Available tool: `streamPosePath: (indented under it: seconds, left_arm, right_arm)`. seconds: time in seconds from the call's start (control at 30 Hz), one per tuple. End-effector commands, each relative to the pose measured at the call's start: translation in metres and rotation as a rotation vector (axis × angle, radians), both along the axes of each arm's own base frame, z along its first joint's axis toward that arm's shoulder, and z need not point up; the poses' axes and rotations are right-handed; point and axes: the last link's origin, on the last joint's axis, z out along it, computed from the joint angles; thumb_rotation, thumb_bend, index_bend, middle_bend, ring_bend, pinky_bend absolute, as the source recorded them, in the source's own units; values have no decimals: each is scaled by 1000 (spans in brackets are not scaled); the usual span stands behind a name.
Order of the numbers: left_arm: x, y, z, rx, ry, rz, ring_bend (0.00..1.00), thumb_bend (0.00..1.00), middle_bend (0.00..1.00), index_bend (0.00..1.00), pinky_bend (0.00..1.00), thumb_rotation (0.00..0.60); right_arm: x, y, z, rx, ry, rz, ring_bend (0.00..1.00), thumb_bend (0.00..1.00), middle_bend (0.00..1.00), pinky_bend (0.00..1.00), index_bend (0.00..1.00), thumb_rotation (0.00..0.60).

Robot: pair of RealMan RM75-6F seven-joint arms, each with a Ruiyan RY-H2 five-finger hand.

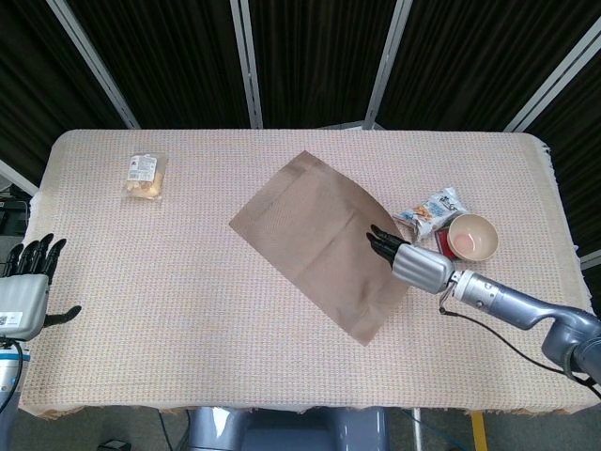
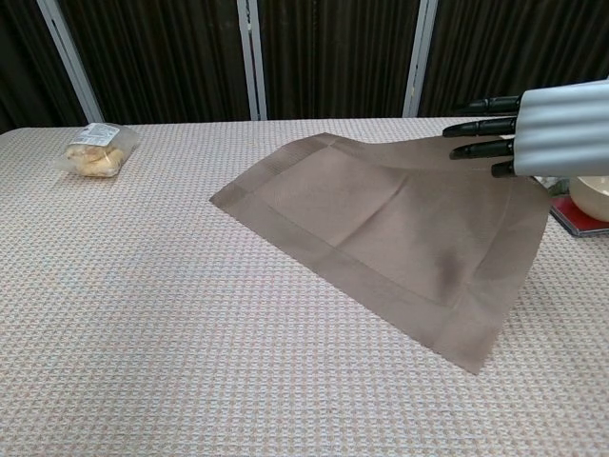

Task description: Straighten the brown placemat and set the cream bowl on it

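Observation:
The brown placemat lies askew on the table, turned diagonally, its right edge lifted off the cloth. My right hand grips that raised edge, dark fingers on top of the mat. The cream bowl stands upright just right of this hand, on a flat red item; in the chest view only part of the bowl shows below the hand. My left hand hangs off the table's left edge, fingers spread and holding nothing.
A snack bag lies beside the bowl, close to the mat's right corner. A wrapped pastry pack sits at the far left. The woven tablecloth covers the whole table.

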Motion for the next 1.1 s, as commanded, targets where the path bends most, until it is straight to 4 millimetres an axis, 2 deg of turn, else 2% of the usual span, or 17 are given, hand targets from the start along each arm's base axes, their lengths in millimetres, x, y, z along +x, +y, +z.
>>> streamPosePath:
  seconds: [0.03,0.1,0.17,0.23,0.27,0.3,0.33,0.37,0.47,0.5,0.57,0.7,0.77,0.83,0.9,0.97,1.1]
  left_arm:
    - [-1,0,0,2,0,3,0,24,0,0,0,600]
    - [-1,0,0,2,1,4,0,26,0,0,0,600]
    - [-1,0,-1,1,2,5,0,25,0,0,0,600]
    - [-1,1,-2,-1,4,6,0,26,0,0,0,600]
    - [-1,1,-2,-2,5,6,0,26,0,0,0,600]
    - [-1,1,-3,-4,6,6,0,25,0,0,0,600]
    - [-1,1,-3,-5,6,4,0,24,0,0,0,600]
    - [0,2,-4,-7,5,0,0,24,0,0,0,600]
    - [1,2,-5,-10,3,-13,0,26,0,0,0,600]
    - [2,4,-6,-12,-3,-32,0,27,0,0,0,600]
    - [9,12,-8,-16,-46,-129,0,26,0,0,0,600]
    - [11,28,-14,-48,-82,-238,0,26,0,0,0,600]
    - [17,37,-20,-81,-124,-286,0,27,0,0,0,600]
    - [21,44,-23,-105,-146,-315,0,29,0,0,0,600]
    - [32,62,-33,-156,-139,-375,0,29,0,1,0,600]
    - [42,82,-45,-197,-134,-402,0,37,0,22,0,600]
    - [64,113,-67,-254,-159,-429,0,118,0,144,0,600]
  right_arm:
    - [-11,-12,3,-29,90,42,0,382,129,0,774,600]
    - [-19,-14,5,-38,98,32,0,379,129,0,775,600]
    - [-24,-14,5,-41,88,21,0,335,109,0,690,600]
    - [-26,-14,6,-49,76,21,0,166,33,0,348,600]
    - [-27,-14,7,-53,65,22,0,118,16,0,257,600]
    - [-27,-12,8,-57,35,19,0,43,0,0,120,600]
    - [-26,-10,9,-59,5,13,0,7,0,0,48,600]
    - [-26,-8,11,-65,-26,11,0,0,0,0,23,600]
    - [-24,-2,17,-69,-93,18,0,0,0,0,0,600]
    - [-23,3,23,-78,-154,15,0,0,0,0,0,600]
    - [-26,21,48,-128,-425,-71,0,0,0,0,2,600]
    - [-37,44,73,-177,-645,-188,0,0,0,0,82,600]
    - [-43,54,80,-184,-749,-269,0,0,0,0,86,600]
    - [-47,63,84,-189,-823,-322,0,0,0,0,85,600]
    - [-53,85,87,-177,-973,-437,0,0,0,0,82,600]
    - [-56,105,85,-170,-1043,-512,0,0,0,0,78,600]
    - [-60,130,73,-160,-1094,-656,0,0,0,0,72,600]
